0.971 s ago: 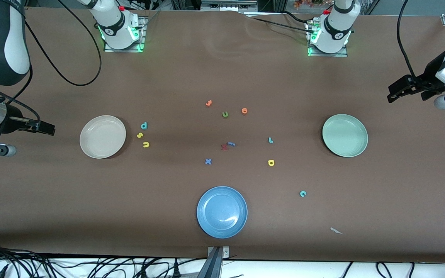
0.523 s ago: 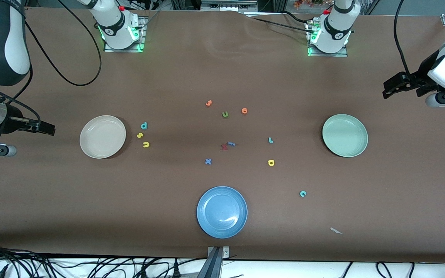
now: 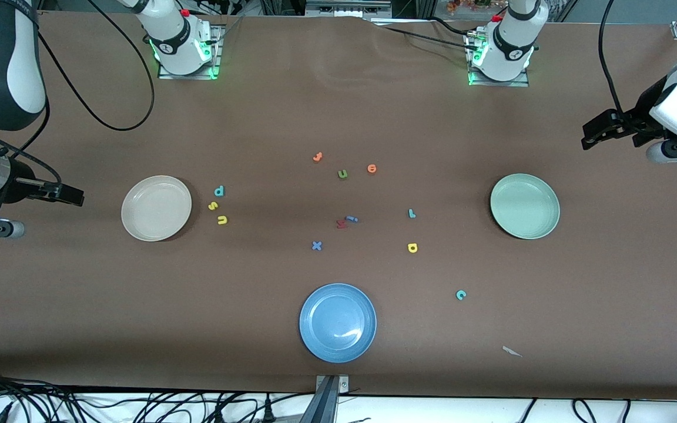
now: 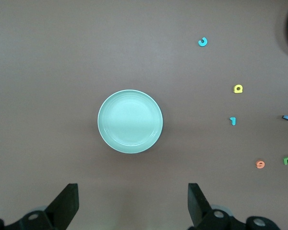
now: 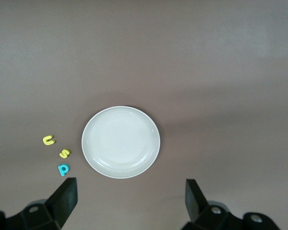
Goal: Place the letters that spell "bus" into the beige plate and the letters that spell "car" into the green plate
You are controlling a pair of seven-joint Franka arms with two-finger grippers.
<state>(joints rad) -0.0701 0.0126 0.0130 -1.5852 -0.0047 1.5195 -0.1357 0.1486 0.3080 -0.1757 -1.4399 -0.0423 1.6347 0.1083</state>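
Observation:
The beige plate (image 3: 156, 208) lies toward the right arm's end, with the teal "d" (image 3: 219, 191), yellow "s" (image 3: 213, 205) and yellow "u" (image 3: 222, 220) on the table beside it. The green plate (image 3: 525, 205) lies toward the left arm's end. The "r" (image 3: 412, 213), yellow "a" (image 3: 412, 248) and teal "c" (image 3: 461, 295) lie scattered between it and the table's middle. My right gripper (image 5: 129, 184) hangs open over bare table beside the beige plate (image 5: 121, 142). My left gripper (image 4: 132, 189) hangs open beside the green plate (image 4: 130, 121). Neither holds anything.
A blue plate (image 3: 338, 322) sits near the front edge. Two orange letters (image 3: 372, 169), an olive "u" (image 3: 342, 174), a red and blue pair (image 3: 344, 221) and a blue "x" (image 3: 317, 246) lie mid-table. A white scrap (image 3: 511, 351) lies near the front.
The left gripper has shifted slightly toward the bases' edge of the table and then held still. The right arm, the letters and the plates have not moved.

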